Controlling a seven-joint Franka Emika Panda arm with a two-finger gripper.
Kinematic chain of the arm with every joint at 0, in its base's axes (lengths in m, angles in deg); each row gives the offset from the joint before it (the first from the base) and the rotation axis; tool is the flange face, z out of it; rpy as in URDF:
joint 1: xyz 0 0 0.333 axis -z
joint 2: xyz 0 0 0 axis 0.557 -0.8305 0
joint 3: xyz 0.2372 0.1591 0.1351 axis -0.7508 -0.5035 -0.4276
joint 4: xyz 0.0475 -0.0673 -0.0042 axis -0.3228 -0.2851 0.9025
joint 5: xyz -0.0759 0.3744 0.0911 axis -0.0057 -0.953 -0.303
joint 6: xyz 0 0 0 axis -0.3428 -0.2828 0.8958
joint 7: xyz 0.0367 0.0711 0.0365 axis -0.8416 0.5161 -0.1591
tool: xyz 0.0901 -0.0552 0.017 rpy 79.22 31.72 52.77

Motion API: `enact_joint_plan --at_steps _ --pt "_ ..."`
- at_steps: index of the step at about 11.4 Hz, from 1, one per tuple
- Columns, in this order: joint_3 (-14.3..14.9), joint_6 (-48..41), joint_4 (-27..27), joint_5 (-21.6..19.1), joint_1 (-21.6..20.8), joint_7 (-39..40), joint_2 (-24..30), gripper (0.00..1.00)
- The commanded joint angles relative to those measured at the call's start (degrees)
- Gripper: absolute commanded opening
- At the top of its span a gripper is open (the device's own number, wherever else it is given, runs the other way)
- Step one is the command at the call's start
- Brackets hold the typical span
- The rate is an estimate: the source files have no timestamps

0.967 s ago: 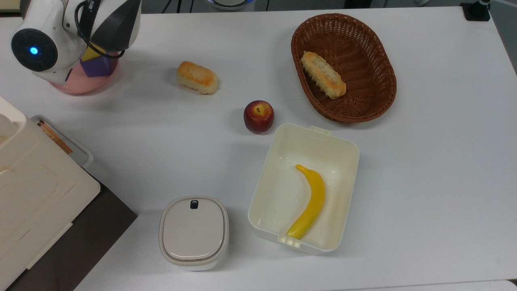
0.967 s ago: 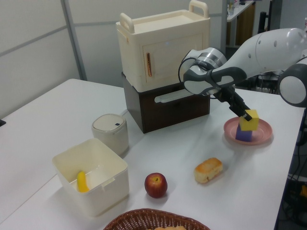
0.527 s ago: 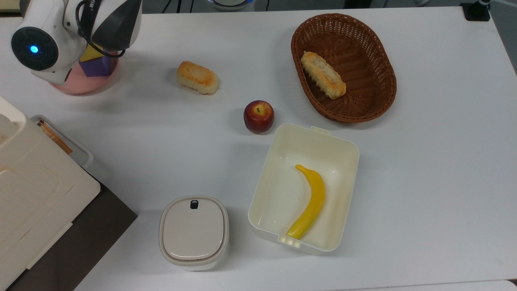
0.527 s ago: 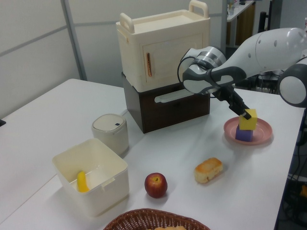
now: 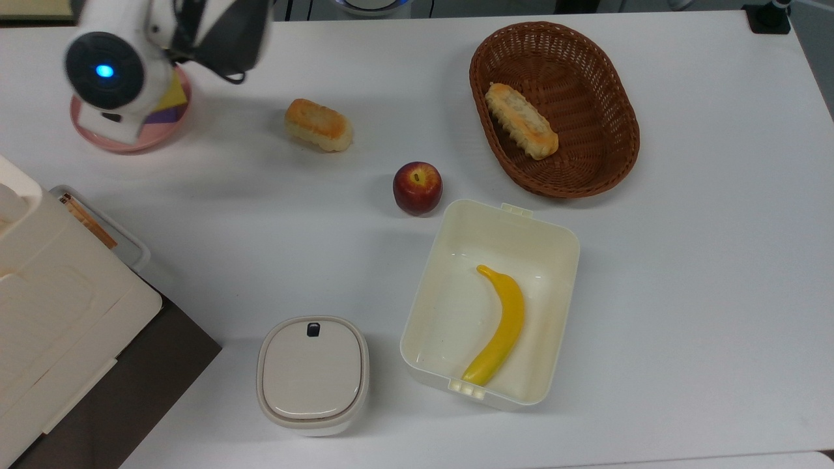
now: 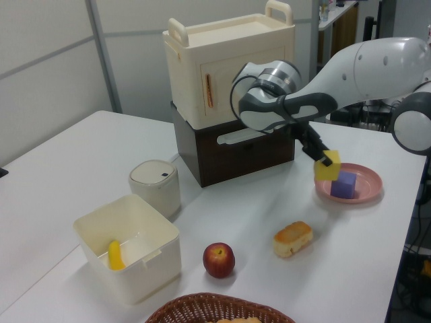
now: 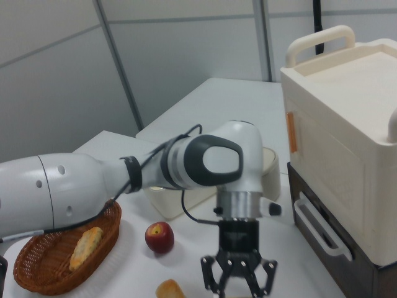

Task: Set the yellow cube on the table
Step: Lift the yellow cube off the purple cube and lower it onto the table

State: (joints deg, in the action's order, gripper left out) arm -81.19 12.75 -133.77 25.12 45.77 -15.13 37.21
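A broad white worktop (image 5: 684, 293) fills the top view, with the robot arm over its upper left corner. Beneath the arm, the yellow cube (image 5: 173, 95) peeks out above the pink plate (image 5: 140, 140), a sliver of the purple cube (image 5: 164, 116) just below it. A bread roll (image 5: 318, 124) lies near the plate toward the top view's right; farther on sit an apple (image 5: 417, 187), a wicker basket (image 5: 606, 156) holding a second roll, an open cream box (image 5: 456, 312) with a banana (image 5: 502, 324) inside, and a lidded white canister (image 5: 313, 374).

In the left view, the hand (image 6: 326, 157) has its fingers clamped on the yellow cube (image 6: 328, 167), which hangs clear of the purple cube (image 6: 344, 184) resting on the plate (image 6: 367, 192), over the plate's rim at the left view's left. A cream cabinet (image 6: 232, 64) on a dark base stands behind.

In the right view, the hand (image 7: 238, 280) points straight down at the bottom edge, its load cut off.

The carry appears under way: the cube is lifted and must next travel to bare worktop and come down before release. The roll (image 6: 293, 238) lies nearest the likely path; open surface between it and the plate looks sufficient.
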Motion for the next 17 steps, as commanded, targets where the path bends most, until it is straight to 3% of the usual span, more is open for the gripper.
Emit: enact_joint_plan --at_steps 1,6,7,8,9,11,15,17 --pt "0.3 1.2 0.1 -6.9 -3.6 -6.1 1.5 0.62" --pt "0.2 7.1 0.5 -17.8 -10.1 -19.2 1.5 0.62" --pt "0.1 8.2 0.8 -20.0 -10.7 -21.3 1.5 0.67" --pt "0.1 9.4 0.8 -21.7 -11.8 -23.1 1.5 0.81" --pt "0.1 10.4 0.7 -22.1 -13.0 -24.9 1.5 0.99" --pt "0.2 10.4 0.8 -21.9 -14.8 -26.1 1.8 1.0" --pt "0.3 10.3 1.7 -21.5 -14.9 -27.0 8.6 1.0" --pt "0.7 10.6 2.1 -20.6 -14.8 -31.7 10.2 1.0"
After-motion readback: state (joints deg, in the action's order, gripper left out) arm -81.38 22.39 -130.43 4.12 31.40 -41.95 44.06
